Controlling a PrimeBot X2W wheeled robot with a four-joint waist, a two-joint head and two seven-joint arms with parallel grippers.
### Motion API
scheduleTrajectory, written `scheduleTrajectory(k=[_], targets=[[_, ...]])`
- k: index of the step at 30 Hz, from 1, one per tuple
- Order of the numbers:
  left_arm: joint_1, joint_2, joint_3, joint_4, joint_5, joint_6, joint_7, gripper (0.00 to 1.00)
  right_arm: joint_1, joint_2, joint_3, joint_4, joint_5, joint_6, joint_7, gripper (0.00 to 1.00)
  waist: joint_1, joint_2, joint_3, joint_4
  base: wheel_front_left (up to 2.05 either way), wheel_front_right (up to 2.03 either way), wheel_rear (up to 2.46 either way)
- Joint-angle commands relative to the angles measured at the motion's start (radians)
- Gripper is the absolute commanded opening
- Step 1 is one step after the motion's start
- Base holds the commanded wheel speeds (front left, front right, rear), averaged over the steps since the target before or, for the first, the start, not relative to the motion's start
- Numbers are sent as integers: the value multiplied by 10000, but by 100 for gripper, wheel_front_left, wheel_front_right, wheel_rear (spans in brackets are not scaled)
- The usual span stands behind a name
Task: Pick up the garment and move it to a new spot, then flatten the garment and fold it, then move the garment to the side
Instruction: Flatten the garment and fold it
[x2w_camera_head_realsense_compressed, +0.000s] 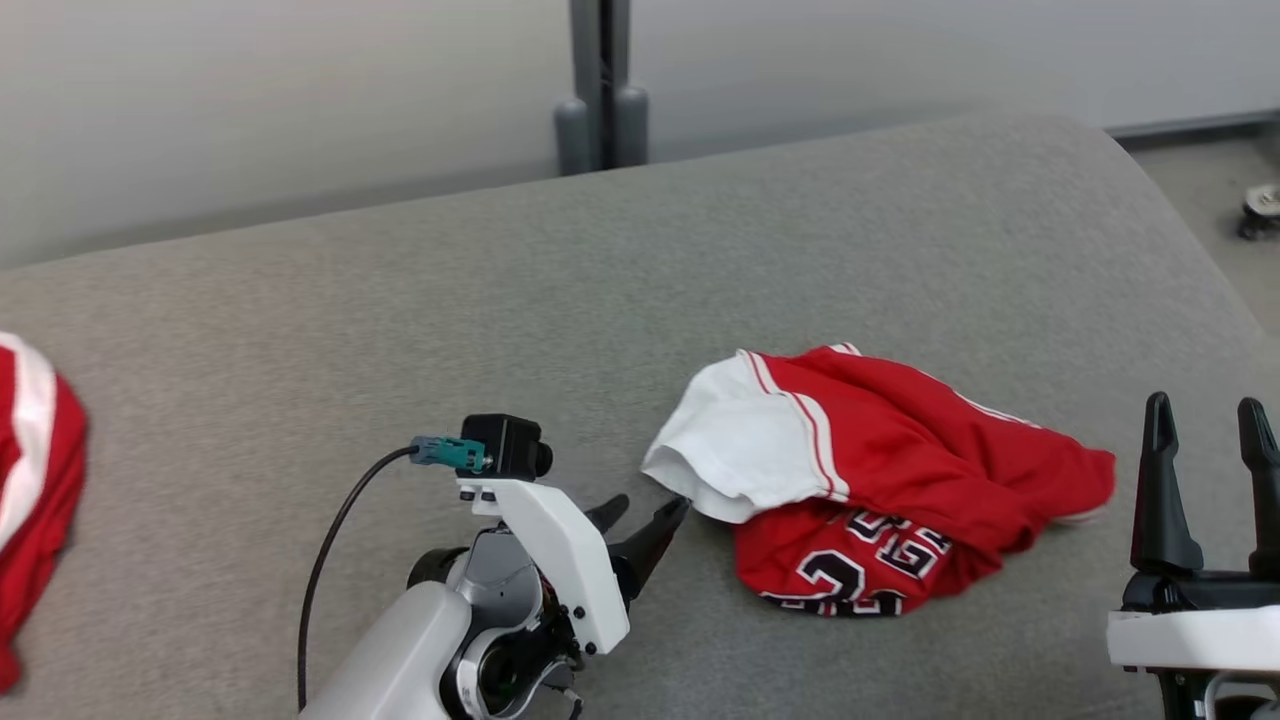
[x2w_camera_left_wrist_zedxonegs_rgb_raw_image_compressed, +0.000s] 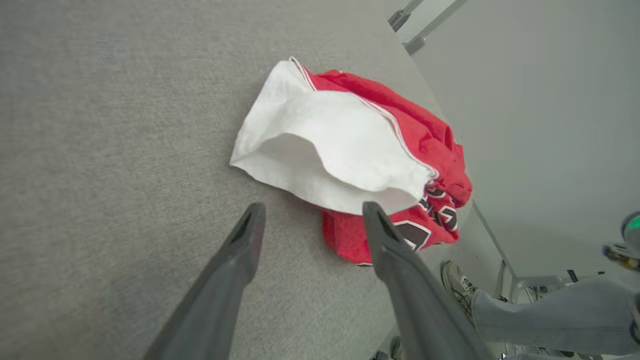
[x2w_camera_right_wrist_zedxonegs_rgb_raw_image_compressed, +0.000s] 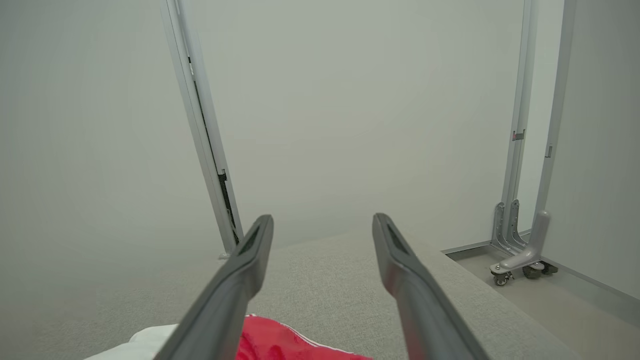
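Stretching wide beneath it all, the grey tabletop (x2w_camera_head_realsense_compressed: 400, 300). The crumpled red-and-white garment (x2w_camera_head_realsense_compressed: 900, 450) lies just ahead of the left tool (x2w_camera_head_realsense_compressed: 650, 503), its white sleeve opening facing the tips, and near the right tool (x2w_camera_head_realsense_compressed: 1204, 403), on its left. The left tool's fingers are spread, gripping nothing; the right tool is parted and empty too.

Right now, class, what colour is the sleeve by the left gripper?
The sleeve is white; the left wrist view shows it best.
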Motion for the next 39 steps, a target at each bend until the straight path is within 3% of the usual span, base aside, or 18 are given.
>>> scheduleTrajectory(k=[1,6,17,18,19,20,31,39], targets=[[-262,-60,73,273,-363,-58,384,100,-162,-41,-14,34,41,19,-112,100,0,0,540,-665,0,0,0],[-412,-344,567,722,-1654,96,1166,100,-276,-38,7,151,220,19,-218,100,0,0,868,-1117,0,0,0],[-1084,-533,735,1441,-2215,125,1075,100,-475,-38,134,415,392,19,-358,100,0,0,1089,-1350,0,0,0],[-1168,-553,686,1538,-2161,86,1009,90,-500,-38,157,436,394,19,-365,100,0,0,1095,-1340,0,0,0],[-1245,-567,624,1631,-2082,76,939,35,-527,-38,177,458,391,19,-370,100,0,0,1089,-1328,0,0,0],[-1315,-576,581,1708,-2079,24,859,0,-554,-39,192,471,391,19,-374,100,0,0,1085,-1311,0,0,0],[-1494,-635,317,1965,-2453,-796,26,0,-459,-40,138,607,240,19,-378,100,0,0,668,-818,0,0,0],[-1503,-564,559,1546,-2476,-981,-658,0,-137,-81,47,532,71,19,-304,100,0,0,65,-15,0,0,0]])
